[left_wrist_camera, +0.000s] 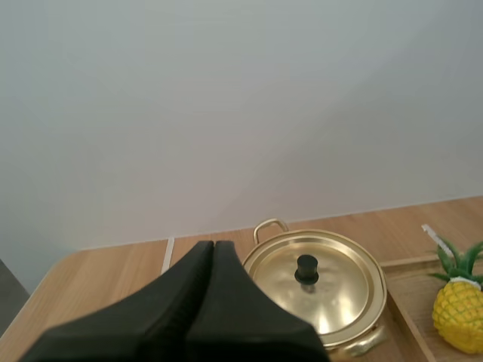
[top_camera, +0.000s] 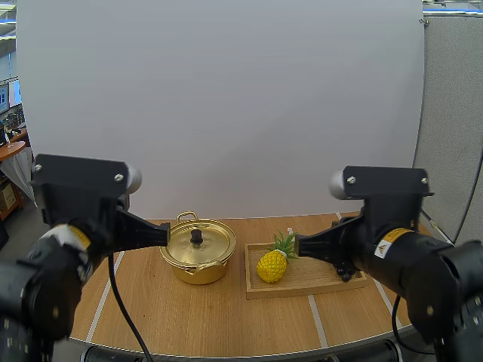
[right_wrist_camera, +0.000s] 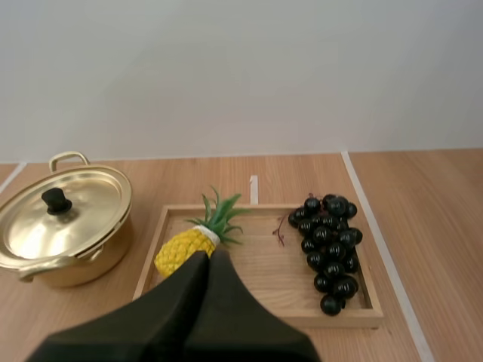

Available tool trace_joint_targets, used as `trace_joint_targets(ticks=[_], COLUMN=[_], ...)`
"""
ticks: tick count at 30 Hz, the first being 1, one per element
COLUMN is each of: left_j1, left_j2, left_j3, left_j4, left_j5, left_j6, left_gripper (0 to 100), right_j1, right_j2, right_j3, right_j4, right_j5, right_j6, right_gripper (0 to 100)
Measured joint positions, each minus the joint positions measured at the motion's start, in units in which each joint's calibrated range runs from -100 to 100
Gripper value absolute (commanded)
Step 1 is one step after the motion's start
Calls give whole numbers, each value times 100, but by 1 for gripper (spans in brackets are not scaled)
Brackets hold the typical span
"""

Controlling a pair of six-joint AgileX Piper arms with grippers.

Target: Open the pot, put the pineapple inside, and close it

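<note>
Left end effector [left_wrist_camera: 213, 247] of mine closed and empty near the pot [left_wrist_camera: 321, 285], right end effector [right_wrist_camera: 210, 256] closed and empty by pineapple [right_wrist_camera: 178, 252] on tray [right_wrist_camera: 260, 280]

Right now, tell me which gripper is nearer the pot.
Left. The left gripper hangs at the left rim of the pot; the right gripper is farther off, above the wooden tray next to the pineapple.
</note>
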Motion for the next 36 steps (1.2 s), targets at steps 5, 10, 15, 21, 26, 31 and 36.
trace_joint_targets(ticks=[5, 10, 15, 21, 26, 31, 36], left_j1=[0, 0, 0, 0, 0, 0, 0], left_j2=[1201, 2232, 2810, 3401, 3912, 4125, 4295], left_j3=[-432, -870, -1068, -1177, -1192, -1203, -1309], left_j4=[0, 0, 0, -81, -137, -642, -1739], left_j5=[24, 126, 138, 138, 138, 326, 925], left_j6=[118, 294, 311, 315, 525, 1393, 2936], left_gripper=[0, 0, 11, 73, 100, 100, 100], right_j1=[0, 0, 0, 0, 0, 0, 0], right_j2=[872, 1543, 2016, 2067, 2067, 2067, 2067], right_j3=[0, 0, 0, 0, 0, 0, 0], right_j4=[0, 0, -87, -214, -283, -281, -81], right_j5=[0, 0, 0, -160, -312, -333, -333], right_j6=[0, -9, -9, -18, -89, -315, -346], right_gripper=[0, 0, 0, 58, 100, 100, 100])
